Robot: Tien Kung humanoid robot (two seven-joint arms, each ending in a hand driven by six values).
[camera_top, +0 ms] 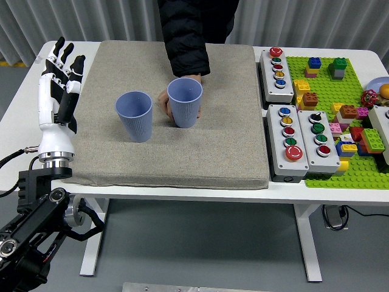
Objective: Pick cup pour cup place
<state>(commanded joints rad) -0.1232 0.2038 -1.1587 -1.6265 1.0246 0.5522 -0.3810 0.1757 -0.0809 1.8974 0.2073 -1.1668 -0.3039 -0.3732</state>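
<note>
Bright, even overhead lighting renders the scene sharply, with soft short shadows beneath the two blue cups (159, 111) on the grey mat (170, 158), mild glare on the white surface (24, 85), and possibly slight softness toward the right edge.

Two blue ribbed cups stand upright on a grey mat (182, 164) covering the white table (255, 193). The left cup (134, 115) stands free; the right cup (185, 101) is gripped from behind by a person's hand (164, 102) in a black sleeve. The robot's left hand (59, 85) is raised at the mat's left edge, fingers spread upward, empty. Button boxes (287, 139) and a green brick plate (340, 121) lie to the right.
</note>
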